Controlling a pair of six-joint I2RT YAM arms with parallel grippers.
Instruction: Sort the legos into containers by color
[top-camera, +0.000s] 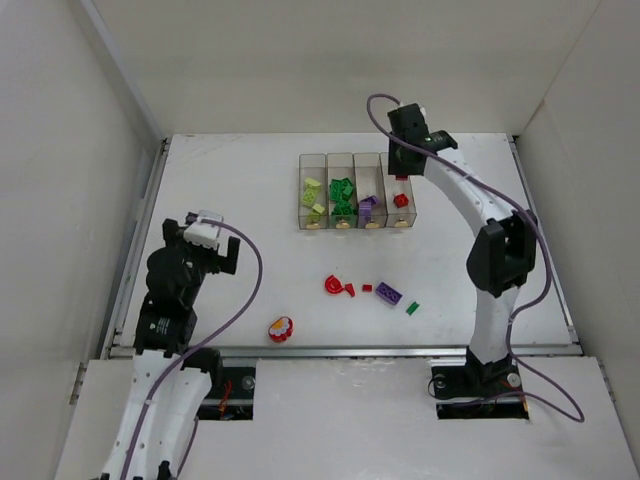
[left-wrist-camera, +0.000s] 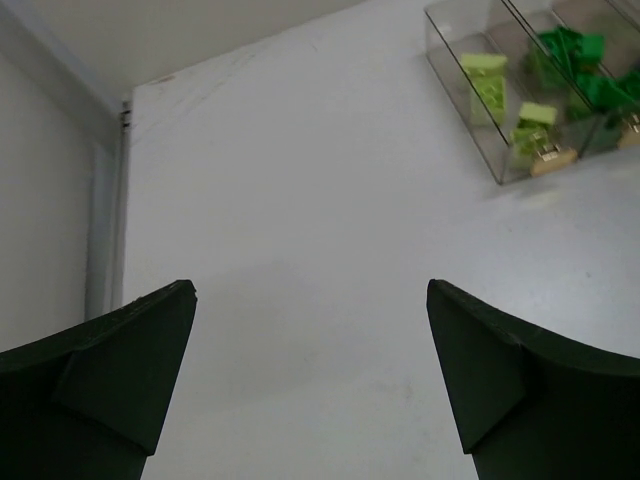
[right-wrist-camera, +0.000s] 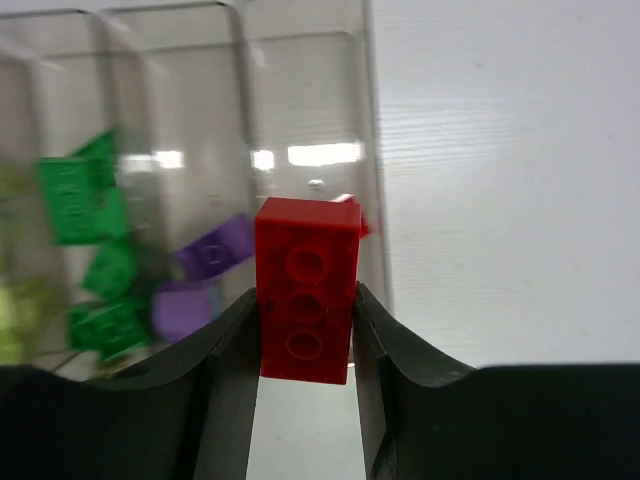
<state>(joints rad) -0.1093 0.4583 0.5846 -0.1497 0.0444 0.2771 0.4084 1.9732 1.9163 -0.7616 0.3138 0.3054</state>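
The containers (top-camera: 357, 156) are a row of clear bins at the table's back middle. From left to right they hold yellow-green legos (top-camera: 313, 195), green legos (top-camera: 343, 195), purple legos (top-camera: 368, 205) and a red piece (top-camera: 401, 200). My right gripper (right-wrist-camera: 305, 320) is shut on a red lego brick (right-wrist-camera: 305, 300), held upright at the far end of the rightmost bin (right-wrist-camera: 368, 120). The top view places that gripper (top-camera: 404, 172) over the bin's back end. My left gripper (left-wrist-camera: 310, 300) is open and empty, high over bare table at the left (top-camera: 200, 250).
Loose legos lie in front of the bins: a red rounded piece (top-camera: 335, 285), a tiny red one (top-camera: 367, 288), a purple brick (top-camera: 389, 294) and a small green one (top-camera: 412, 308). A red and yellow piece (top-camera: 281, 329) sits near the front edge. White walls enclose the table.
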